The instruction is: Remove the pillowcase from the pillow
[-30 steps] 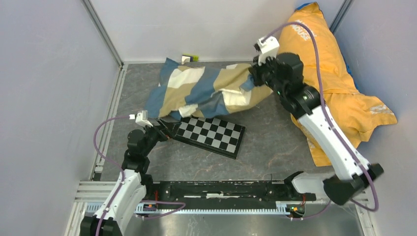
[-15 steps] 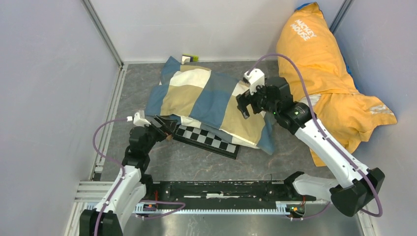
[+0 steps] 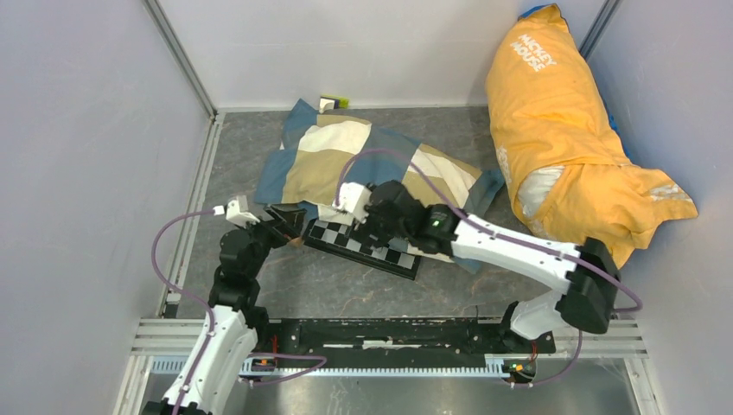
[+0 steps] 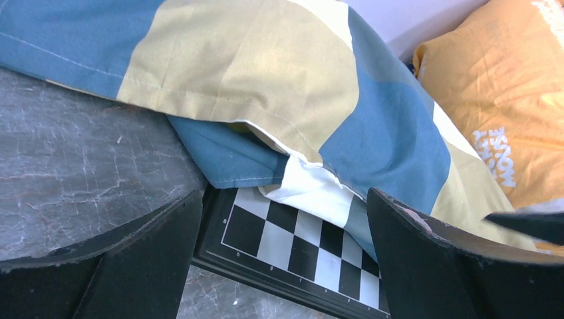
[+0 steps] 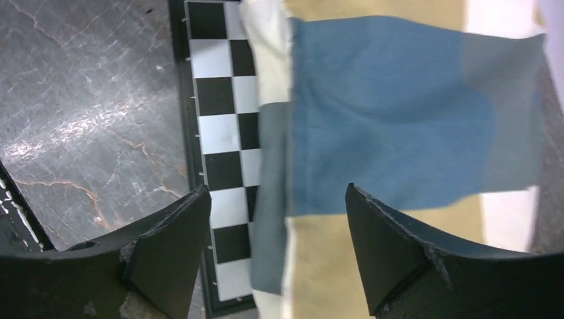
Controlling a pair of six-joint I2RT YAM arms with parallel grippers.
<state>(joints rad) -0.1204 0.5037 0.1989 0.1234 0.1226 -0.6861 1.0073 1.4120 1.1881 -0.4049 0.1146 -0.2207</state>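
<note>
The blue, tan and cream checked pillowcase (image 3: 372,164) lies flat on the table, its near edge draped over a black-and-white checkerboard (image 3: 393,258). No pillow seems to be inside it; a white fold (image 4: 312,189) pokes out at the near edge. My right gripper (image 3: 363,226) hovers open over that near edge. In the right wrist view the right gripper (image 5: 278,193) has blue and tan fabric (image 5: 392,113) below its spread fingers, holding nothing. My left gripper (image 3: 290,225) is open by the board's left corner. Its view shows the left gripper (image 4: 284,196) facing the pillowcase (image 4: 266,73).
A big orange "Mickey Mouse" bundle (image 3: 570,147) fills the back right corner and shows in the left wrist view (image 4: 505,133). The checkerboard (image 5: 219,133) lies partly under the fabric. A small yellow-green object (image 3: 333,102) sits at the back wall. Walls close in left, back and right.
My right gripper let go of the pillowcase, which dropped flat over the checkerboard. The right arm swung from the back right to the pillowcase's near edge. The left arm barely moved.
</note>
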